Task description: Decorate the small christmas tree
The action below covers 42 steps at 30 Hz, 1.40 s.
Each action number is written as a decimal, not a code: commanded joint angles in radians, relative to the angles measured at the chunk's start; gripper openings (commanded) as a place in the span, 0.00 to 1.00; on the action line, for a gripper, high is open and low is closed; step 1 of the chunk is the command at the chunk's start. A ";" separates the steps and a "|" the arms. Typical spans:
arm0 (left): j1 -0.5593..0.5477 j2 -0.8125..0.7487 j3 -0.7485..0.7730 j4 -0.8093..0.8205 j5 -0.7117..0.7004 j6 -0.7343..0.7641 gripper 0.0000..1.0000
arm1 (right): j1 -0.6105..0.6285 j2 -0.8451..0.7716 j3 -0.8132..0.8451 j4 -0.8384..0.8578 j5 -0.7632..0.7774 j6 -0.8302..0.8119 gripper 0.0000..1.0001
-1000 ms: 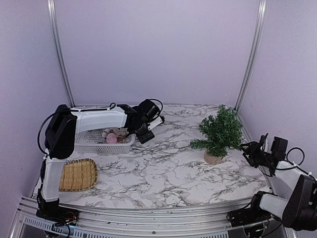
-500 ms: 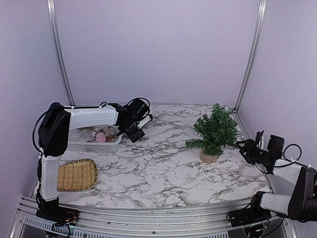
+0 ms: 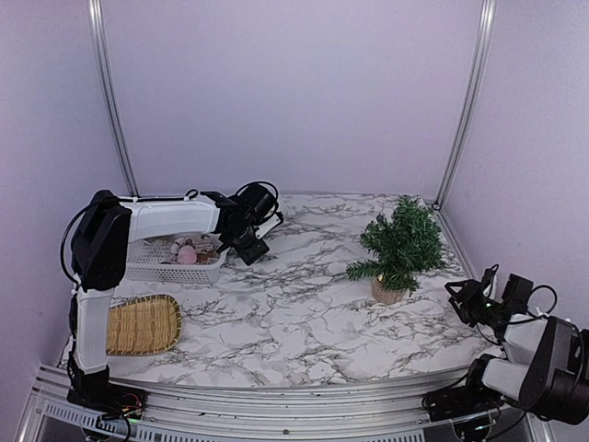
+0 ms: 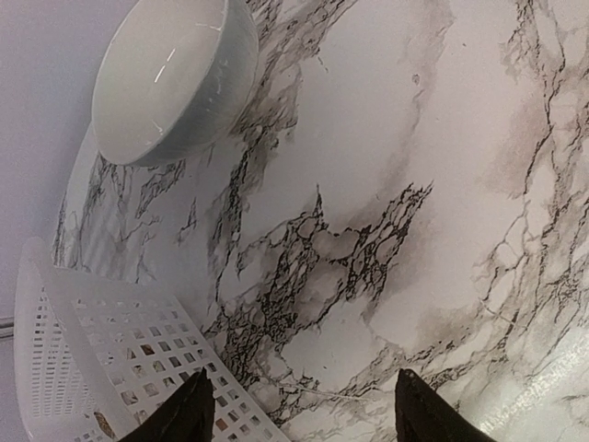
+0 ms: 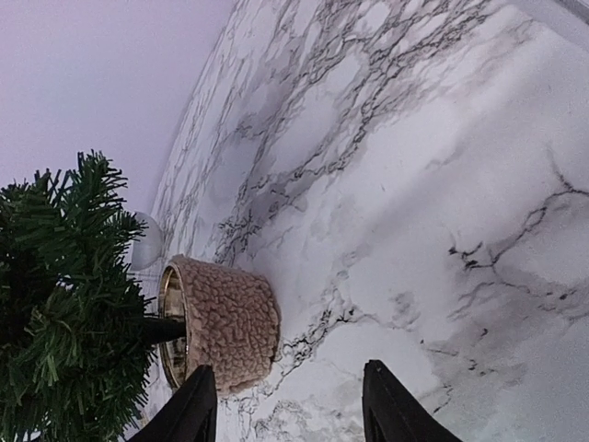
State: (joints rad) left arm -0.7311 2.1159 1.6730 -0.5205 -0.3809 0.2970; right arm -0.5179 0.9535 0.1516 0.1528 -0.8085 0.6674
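1. Tree: small christmas tree (image 3: 402, 241) stands upright in its tan woven pot (image 3: 390, 293) on the marble table (image 3: 304, 327). No ornament shows on any branch, so decorating is judged not yet begun.
2. Handling (judgement): light and top-heavy, likely to tip or slide on the smooth marble if pushed. The needles look soft and springy, and the branches should bend. The pot, rough-textured in the right wrist view (image 5: 230, 322), looks like the firmest place to take hold for steadying. The branch tips should take only a gentle touch.
3. Right gripper (image 3: 457, 296): just right of the tree and nearer the arm bases, low over the table. It points toward the pot without touching it. Fingers (image 5: 196, 405) stand apart with only marble between them.
4. Left gripper (image 3: 248, 247): well left of the tree, just beside the tree-side end of the white basket (image 3: 175, 272). Fingers (image 4: 189, 414) are spread, nothing held.
5. The basket holds small pink and pale pieces (image 3: 187, 253), presumably ornaments; too small to tell their kind.
6. Other items, all well left of the tree: a white bowl (image 4: 170, 74), seen only from the two wrists, and a woven tray (image 3: 147, 324), nearer the arm bases than the basket.
7. Obstruction (judgement): only bare marble lies between the basket and the tree. The low branch (image 3: 363, 269) on the tree's left side would be met first.
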 commanded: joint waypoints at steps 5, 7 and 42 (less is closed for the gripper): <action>0.016 -0.038 -0.010 -0.008 0.015 -0.018 0.68 | 0.146 0.093 -0.007 0.252 0.015 0.093 0.52; 0.019 -0.038 -0.016 -0.006 0.019 -0.015 0.68 | 0.173 0.153 -0.005 0.332 0.017 0.110 0.51; 0.111 -0.229 -0.228 0.096 0.153 -0.119 0.69 | 0.513 0.734 0.219 0.710 0.026 0.104 0.48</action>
State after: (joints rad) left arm -0.6441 1.9713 1.4769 -0.4690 -0.2832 0.2192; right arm -0.0612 1.6566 0.3351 0.8001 -0.7872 0.7540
